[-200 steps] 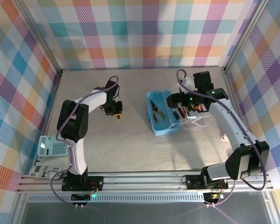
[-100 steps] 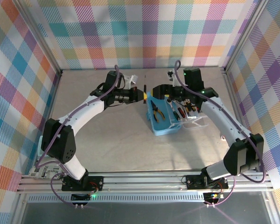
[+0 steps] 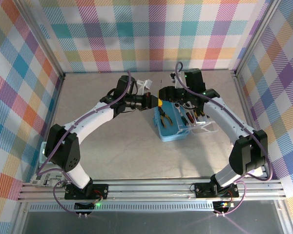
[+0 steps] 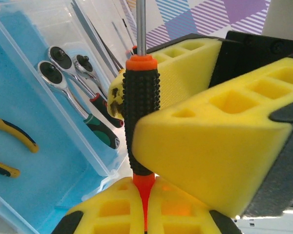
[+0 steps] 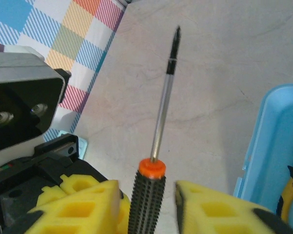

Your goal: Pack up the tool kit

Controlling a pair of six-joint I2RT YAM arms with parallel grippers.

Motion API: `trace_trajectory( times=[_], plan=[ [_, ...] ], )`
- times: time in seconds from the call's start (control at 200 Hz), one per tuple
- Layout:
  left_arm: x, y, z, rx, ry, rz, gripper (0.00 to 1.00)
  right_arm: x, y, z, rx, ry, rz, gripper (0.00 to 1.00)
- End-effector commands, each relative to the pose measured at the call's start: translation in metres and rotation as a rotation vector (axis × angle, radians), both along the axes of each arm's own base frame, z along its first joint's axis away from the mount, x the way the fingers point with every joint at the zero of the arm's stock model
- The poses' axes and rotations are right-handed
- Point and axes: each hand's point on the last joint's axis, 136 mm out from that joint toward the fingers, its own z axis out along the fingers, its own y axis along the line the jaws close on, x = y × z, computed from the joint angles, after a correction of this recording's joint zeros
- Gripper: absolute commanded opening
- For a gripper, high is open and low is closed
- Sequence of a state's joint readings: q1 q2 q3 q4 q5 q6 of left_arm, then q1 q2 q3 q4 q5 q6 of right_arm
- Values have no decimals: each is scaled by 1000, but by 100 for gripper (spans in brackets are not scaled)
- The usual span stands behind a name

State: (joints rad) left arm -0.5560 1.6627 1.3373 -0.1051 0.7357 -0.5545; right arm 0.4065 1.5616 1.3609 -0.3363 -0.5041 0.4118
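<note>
A screwdriver (image 4: 141, 97) with a knobbly black handle, orange collar and orange tail hangs in the air between both grippers, left of the light-blue box (image 3: 171, 134). My left gripper (image 4: 145, 195) is shut on the orange tail. My right gripper (image 5: 147, 195) straddles the black handle (image 5: 146, 204); one finger lies against it, and a thin gap shows at the other finger (image 5: 205, 209). The shaft (image 5: 163, 97) points away over the table. Yellow-handled pliers (image 3: 166, 117) lie in the box, and three ratchet wrenches (image 4: 63, 66) lie in the clear lid (image 3: 205, 127).
The box's back left corner is close to the screwdriver. Plaid walls enclose the table on three sides. A small white device (image 3: 45, 178) lies at the front left corner, by the left arm's base.
The left arm carried the screwdriver from the table's left part up to the box. The right gripper swung left to meet it and narrowed from wide open around the handle.
</note>
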Motion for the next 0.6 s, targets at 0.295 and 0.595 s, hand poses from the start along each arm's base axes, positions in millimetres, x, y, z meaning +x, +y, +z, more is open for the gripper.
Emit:
trace_trajectory(
  times=[0.295, 0.595],
  plan=[
    [-1, 21, 11, 98, -80, 52, 64, 4, -35, 19, -107, -90, -68, 0],
    [29, 173, -36, 552, -31, 422, 100, 9, -187, -4, -599, -104, -378, 0]
  ],
)
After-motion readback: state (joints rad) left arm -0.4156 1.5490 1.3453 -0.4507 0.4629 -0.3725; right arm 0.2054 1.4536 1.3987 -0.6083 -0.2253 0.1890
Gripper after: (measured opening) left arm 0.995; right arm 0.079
